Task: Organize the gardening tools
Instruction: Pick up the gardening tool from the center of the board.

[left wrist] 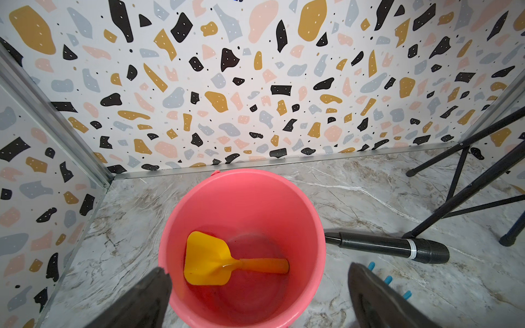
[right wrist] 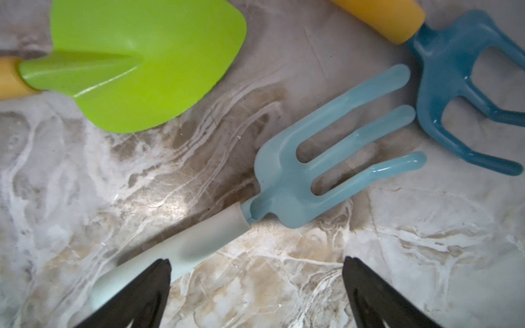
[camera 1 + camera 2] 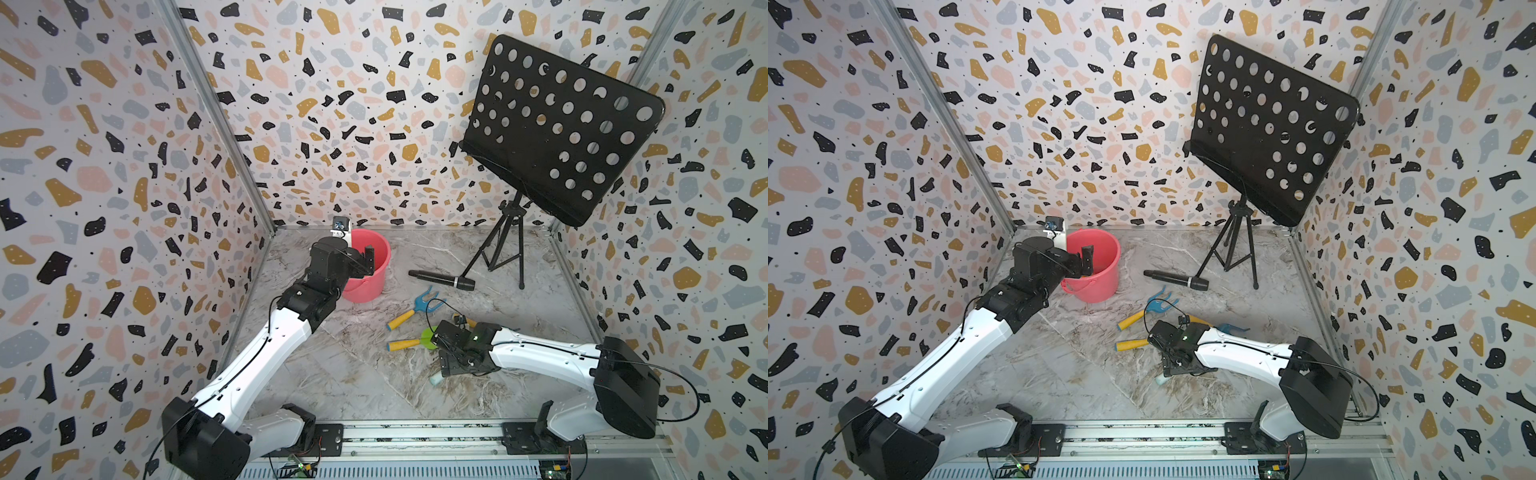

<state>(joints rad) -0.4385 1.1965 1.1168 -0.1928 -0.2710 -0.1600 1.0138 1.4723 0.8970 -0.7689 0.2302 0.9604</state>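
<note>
- Yellow shovel (image 1: 207,259) already sits in the pink bucket (image 1: 247,198); left gripper (image 1: 257,268) hangs above, jaws wide, empty.
- Right gripper (image 2: 255,259) is spread, holding nothing, low over the light-blue rake (image 2: 287,181) on the floor (image 2: 113,198).
- Step looks like rake pickup; next, centre jaws on its handle and close.
- Green trowel (image 2: 147,65) and blue fork (image 2: 443,71) lie just beside the rake.

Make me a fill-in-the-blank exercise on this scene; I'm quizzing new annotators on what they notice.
The shovel lying in the pink bucket is ____ in colour.
The left gripper hovers over that bucket with its fingers ____.
The light-blue rake below the right gripper has ____ prongs.
The trowel near the rake has a ____ blade.
Missing words: yellow; open; three; green.
</note>
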